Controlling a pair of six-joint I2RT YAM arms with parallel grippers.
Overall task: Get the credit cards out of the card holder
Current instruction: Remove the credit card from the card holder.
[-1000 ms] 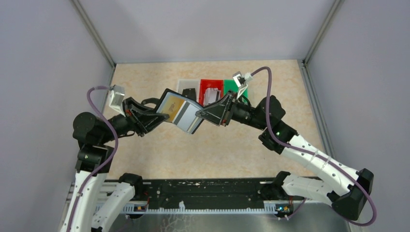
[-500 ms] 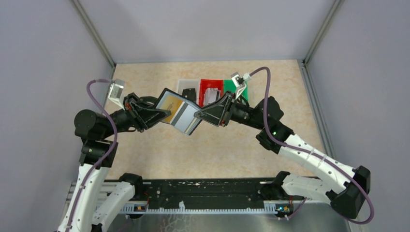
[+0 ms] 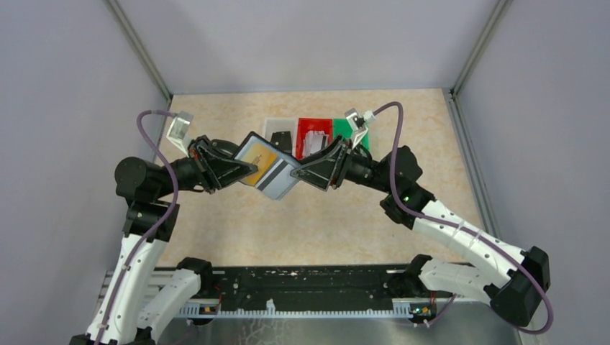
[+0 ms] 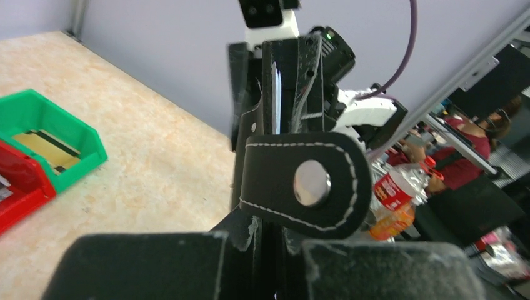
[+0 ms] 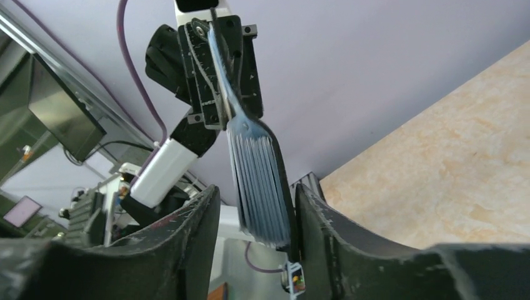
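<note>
Now the job is only begun: the credit cards (image 3: 272, 172) sit inside the card holder (image 4: 275, 175), up in the air above the table (image 3: 324, 215). The left gripper (image 3: 252, 169) is pinched tight on the holder's edge. The right gripper (image 3: 297, 171) has its 2 fingers apart around the cards, not squeezing. Next it should pinch 1 card and pull. Far behind sit the bins (image 3: 314, 121).

Card holder (image 5: 285, 172) edge-on between the spread right gripper (image 5: 256, 203) fingers
Its pale blue panels (image 5: 256, 181) fan out; beyond, the left gripper (image 5: 215, 69) pinches the holder's edge.
</note>
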